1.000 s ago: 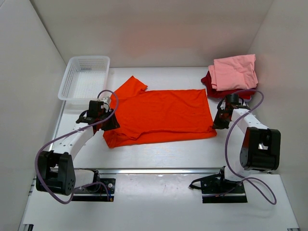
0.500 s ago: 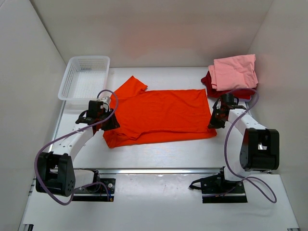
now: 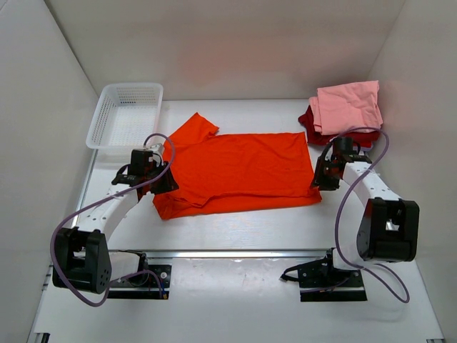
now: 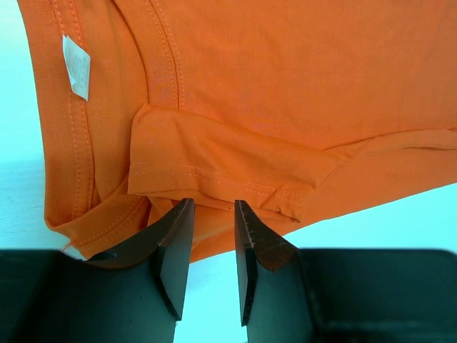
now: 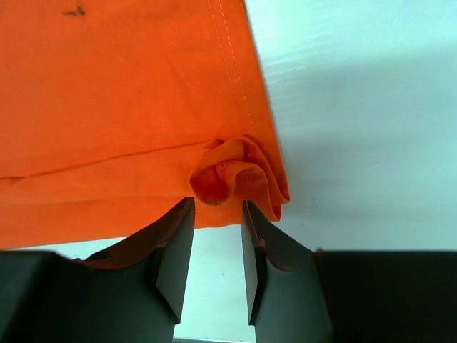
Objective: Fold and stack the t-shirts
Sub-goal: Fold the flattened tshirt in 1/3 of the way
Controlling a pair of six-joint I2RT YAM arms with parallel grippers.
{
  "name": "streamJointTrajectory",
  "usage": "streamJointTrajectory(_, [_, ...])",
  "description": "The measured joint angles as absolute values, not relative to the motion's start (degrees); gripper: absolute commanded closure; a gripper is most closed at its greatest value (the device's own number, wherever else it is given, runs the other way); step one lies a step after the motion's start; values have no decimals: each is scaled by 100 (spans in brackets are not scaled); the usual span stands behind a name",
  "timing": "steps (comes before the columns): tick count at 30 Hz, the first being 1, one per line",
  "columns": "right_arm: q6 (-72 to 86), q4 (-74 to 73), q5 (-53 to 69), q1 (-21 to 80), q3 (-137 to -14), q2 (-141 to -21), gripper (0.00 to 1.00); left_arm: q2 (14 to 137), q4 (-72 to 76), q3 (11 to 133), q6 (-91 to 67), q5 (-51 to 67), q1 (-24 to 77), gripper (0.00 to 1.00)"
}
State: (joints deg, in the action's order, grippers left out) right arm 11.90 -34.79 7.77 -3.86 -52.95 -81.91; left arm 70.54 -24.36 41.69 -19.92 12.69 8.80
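The bright orange t-shirt (image 3: 239,171) lies flat across the table's middle, folded lengthwise, with one sleeve pointing back left. My left gripper (image 3: 163,184) is open at the shirt's left edge. In the left wrist view its jaws (image 4: 212,209) stand apart just short of a folded sleeve hem (image 4: 214,161). My right gripper (image 3: 319,180) is open at the shirt's near right corner. In the right wrist view its jaws (image 5: 216,209) stand apart just below a bunched corner of cloth (image 5: 235,179). The light pink t-shirt (image 3: 350,106) lies on the dark red t-shirt (image 3: 308,118) at the back right.
A white mesh basket (image 3: 125,114) stands at the back left. White walls close in the left, right and back sides. Both arm bases sit on a rail along the near edge (image 3: 235,254).
My right gripper has moved slightly left and back, onto the shirt's right corner. My left arm and the shirts have not visibly moved.
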Motion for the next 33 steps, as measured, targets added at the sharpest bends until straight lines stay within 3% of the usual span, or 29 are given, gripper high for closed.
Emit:
streamJointTrajectory(7, [1177,-3520,814,-377,-5262,-8530,67,7041,-2436,4167,-2001,1278,869,59])
streamJointTrajectory(9, [1166,-3514,849,-377,-5262,-8678,80,7041,-2434,4167,-2001,1284,867,60])
streamJointTrajectory(10, [1168,-3509,891,-377,-5262,-8759,100,7041,-2434,4167,-2001,1286,867,61])
streamJointTrajectory(18, [1448,-3264,1658,-685,-5260,-8923,100,7039,-2392,4167,-2003,1293,854,60])
streamJointTrajectory(28, [2978,-1905,3026,-1697,-4864,-8554,100,7039,-2346,4167,-2034,1313,864,60])
streamJointTrajectory(31, [3465,-1461,3253,-1697,-4683,-8689,85,7039,-2346,4167,-2034,1313,856,60])
streamJointTrajectory(33, [3669,-1347,3236,-1693,-4584,-8746,88,7039,-2349,4167,-2027,1313,845,60])
